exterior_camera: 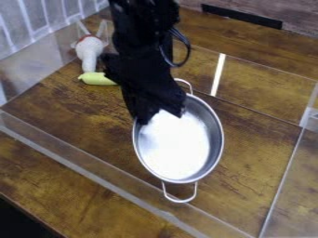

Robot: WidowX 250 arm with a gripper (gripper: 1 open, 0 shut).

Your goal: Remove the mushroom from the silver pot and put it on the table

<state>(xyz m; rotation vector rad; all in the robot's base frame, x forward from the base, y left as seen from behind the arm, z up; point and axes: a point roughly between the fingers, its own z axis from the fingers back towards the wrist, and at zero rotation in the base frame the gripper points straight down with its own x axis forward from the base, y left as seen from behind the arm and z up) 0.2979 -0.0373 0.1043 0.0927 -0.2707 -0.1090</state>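
Observation:
The silver pot (187, 149) stands on the dark wood table (69, 130) at the middle, one wire handle toward the front. My black gripper (152, 113) points down into the pot at its far left rim, fingers apart. Nothing shows between them. The pot's inside is a bright glare and I make out no mushroom in it; the gripper hides part of the floor. A small cream-white rounded thing (85, 51) sits on the table at the far left, behind the arm. Whether that is the mushroom I cannot tell.
A long yellow-green piece (97, 80) lies on the table just left of the arm. Clear acrylic rails (218, 72) cross the table behind and to the right of the pot, and another runs along the front (87, 167).

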